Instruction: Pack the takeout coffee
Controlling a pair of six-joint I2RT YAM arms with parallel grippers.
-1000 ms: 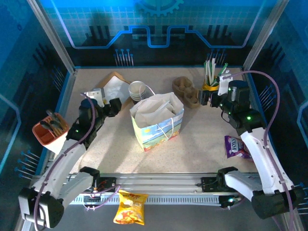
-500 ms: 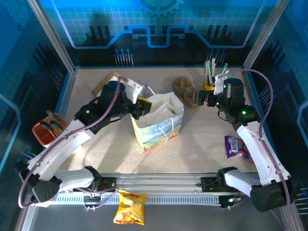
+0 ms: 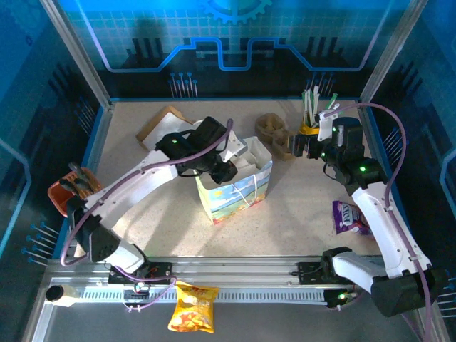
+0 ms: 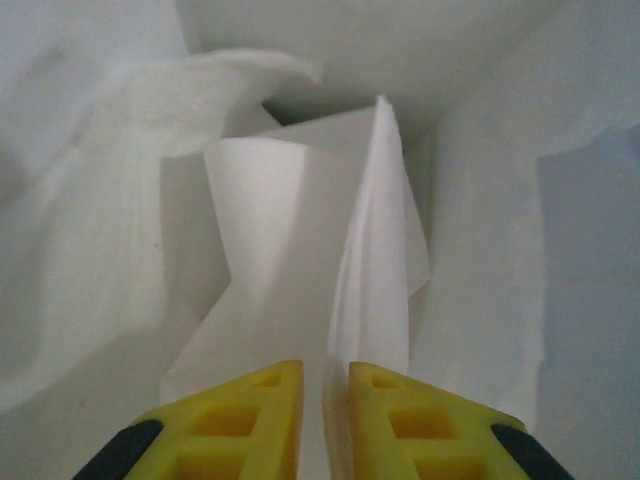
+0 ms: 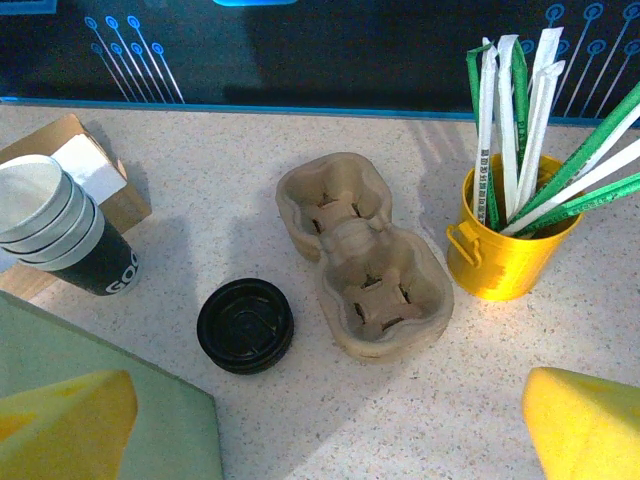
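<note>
Left gripper (image 4: pixel 326 420): jaws narrowed to a slit, deep inside paper bag (image 3: pixel 236 198). Fold of white paper (image 4: pixel 372 250) running down into the slit; cannot tell whether pinched. Right gripper (image 5: pixel 325 425): spread wide, empty, above table (image 5: pixel 200 180). Nearby: pulp carrier (image 5: pixel 365 255), black lids (image 5: pixel 245 325), lidless cup stack (image 5: pixel 45 210), straw bucket (image 5: pixel 500 255). Takeout coffee: whereabouts cannot be told.

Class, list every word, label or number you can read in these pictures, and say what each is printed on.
"GO": white letters on the dark cup under the stacked white cups; the rest is hidden.
Purple packet: print too blurred to read.
Yellow snack bag: print too blurred to read.
Straw wrappers: print too small to read.
</note>
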